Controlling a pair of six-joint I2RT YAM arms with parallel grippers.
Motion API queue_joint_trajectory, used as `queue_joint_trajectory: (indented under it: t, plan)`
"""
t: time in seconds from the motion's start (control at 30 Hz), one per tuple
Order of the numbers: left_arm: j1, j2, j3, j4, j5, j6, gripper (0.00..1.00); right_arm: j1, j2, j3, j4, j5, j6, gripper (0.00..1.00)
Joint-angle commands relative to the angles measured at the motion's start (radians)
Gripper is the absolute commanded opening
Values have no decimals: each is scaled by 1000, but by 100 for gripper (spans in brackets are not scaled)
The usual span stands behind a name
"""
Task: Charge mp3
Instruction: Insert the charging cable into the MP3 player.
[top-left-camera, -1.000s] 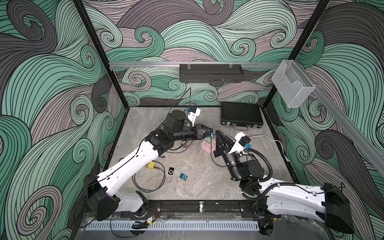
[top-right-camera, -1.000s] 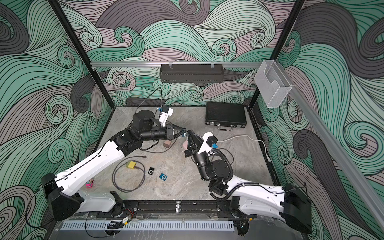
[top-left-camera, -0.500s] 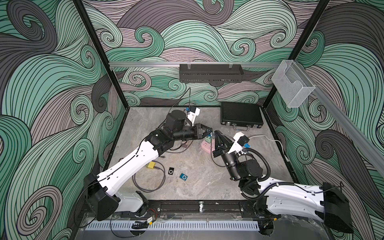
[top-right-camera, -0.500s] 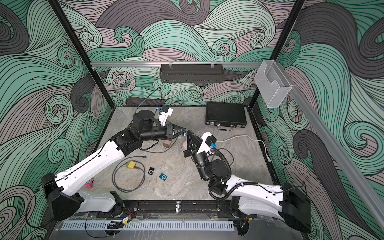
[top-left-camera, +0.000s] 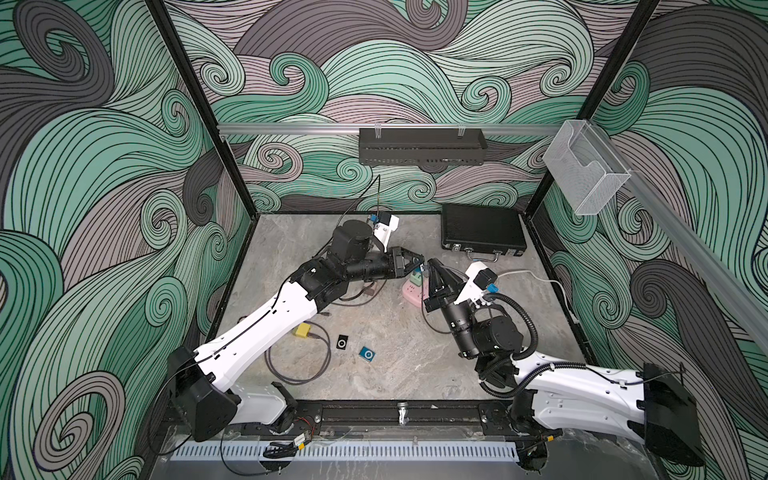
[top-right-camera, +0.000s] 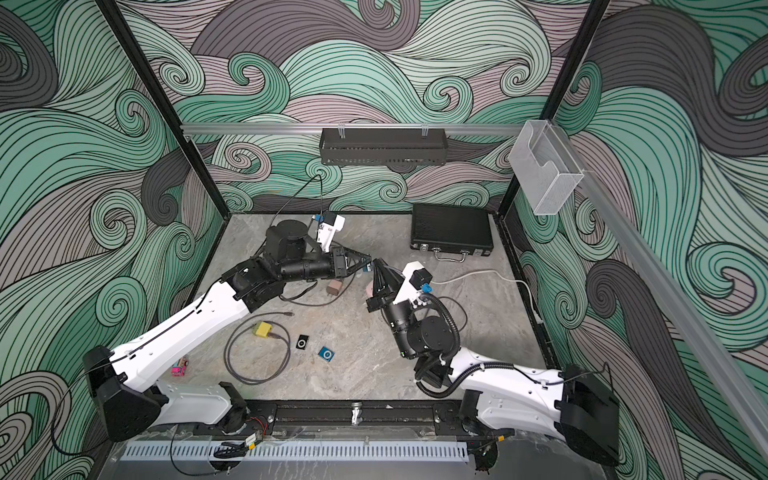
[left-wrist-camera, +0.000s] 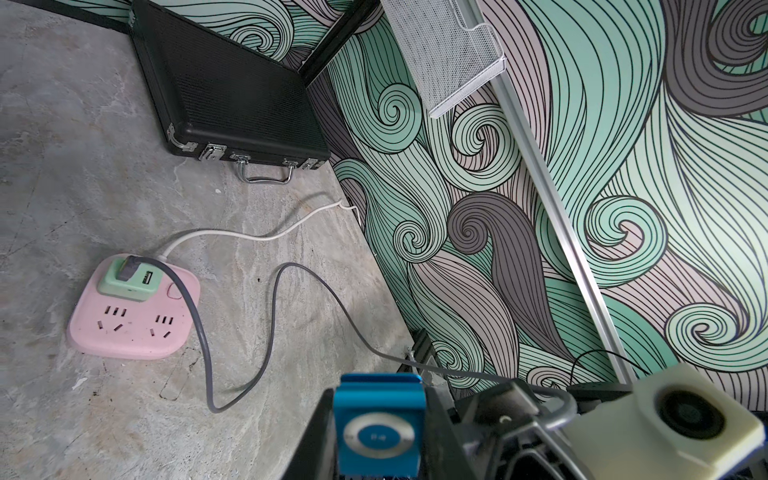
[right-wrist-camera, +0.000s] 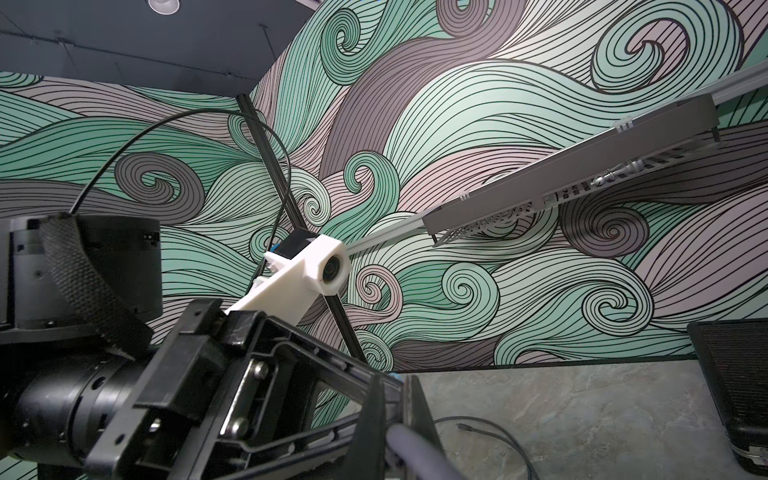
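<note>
Foreground: coiled cord with yellow plug, black player and loose blue player, all flat on the tabletop.
Left gripper: pinching the held mp3 player, raised above the tabletop, control wheel towards the wrist camera.
Right gripper: pressed together on the grey cable near its free end, tip just beside the left gripper.
Power strip: pink, below both grippers; green adapter seated in it, grey cable plugged into the adapter.
Background: closed black case near the back wall.

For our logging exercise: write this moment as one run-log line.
left gripper: holds blue mp3 player | right gripper: holds grey cable | far end: in green adapter on pink strip
</note>
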Motion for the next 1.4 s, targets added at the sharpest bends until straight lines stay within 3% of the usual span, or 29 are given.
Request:
queue_joint_trajectory:
  t: [0.0,0.63,1.37]
  plan:
    - [-15,-29,16,52,27,1,18,-19,4,8,-47,6,26,0]
    - [-24,-29,13,70,5,7,17,-20,56,29,-63,-14,94,0]
    - [-31,-22,130,1,-90,-50,18,-5,121,12,-175,48,-44,0]
